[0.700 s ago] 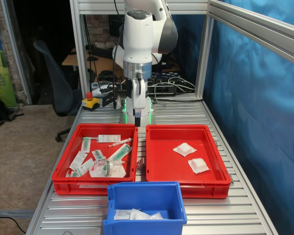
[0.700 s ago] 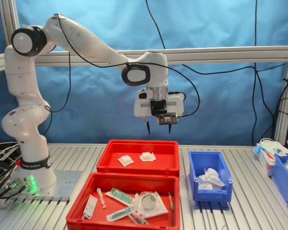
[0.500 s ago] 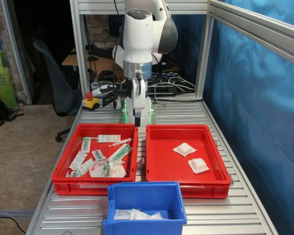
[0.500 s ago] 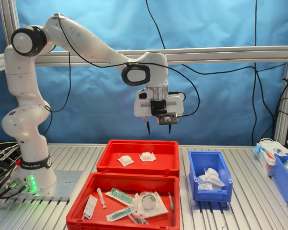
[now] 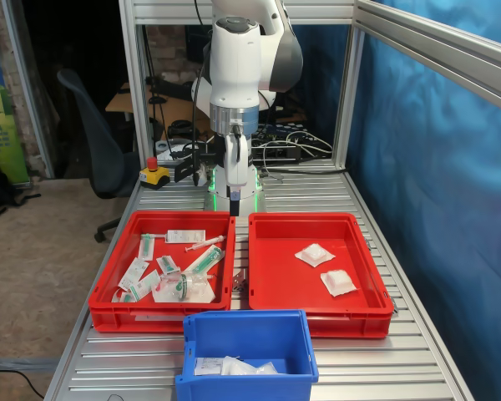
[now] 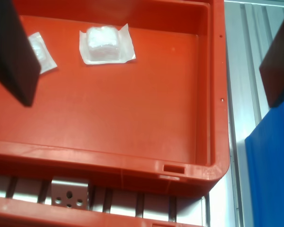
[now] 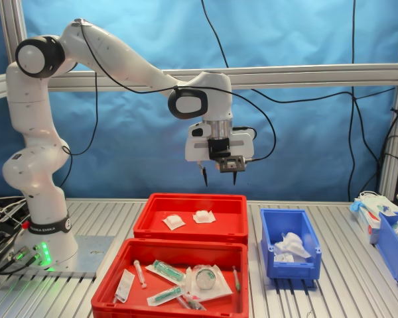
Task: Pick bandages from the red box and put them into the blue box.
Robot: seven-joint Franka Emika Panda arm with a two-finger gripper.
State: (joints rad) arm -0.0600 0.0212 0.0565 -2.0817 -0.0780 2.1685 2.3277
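Note:
The red box (image 7: 186, 235) holds two white bandages (image 7: 173, 221) (image 7: 203, 216); in the first exterior view they lie in the red box (image 5: 267, 306) at the first exterior view's right (image 5: 315, 254) (image 5: 338, 282). My gripper (image 7: 219, 179) hangs open and empty, well above the red box's rim. In the wrist view the gripper (image 6: 149, 100) has both dark fingers (image 6: 12, 56) spread wide, with the bandages (image 6: 105, 43) (image 6: 41, 51) on the tray floor below. The blue box (image 7: 290, 266) (image 5: 246, 386) holds white wrapped bandages (image 7: 290, 244).
The twin red tray (image 7: 113, 291) (image 5: 108, 313) holds syringes and green-printed packets. Another blue bin (image 7: 393, 245) and a white carton (image 7: 371, 211) stand at the second exterior view's right. A yellow stop button (image 5: 154, 174), cables and aluminium frame posts (image 5: 136, 100) surround the arm's base.

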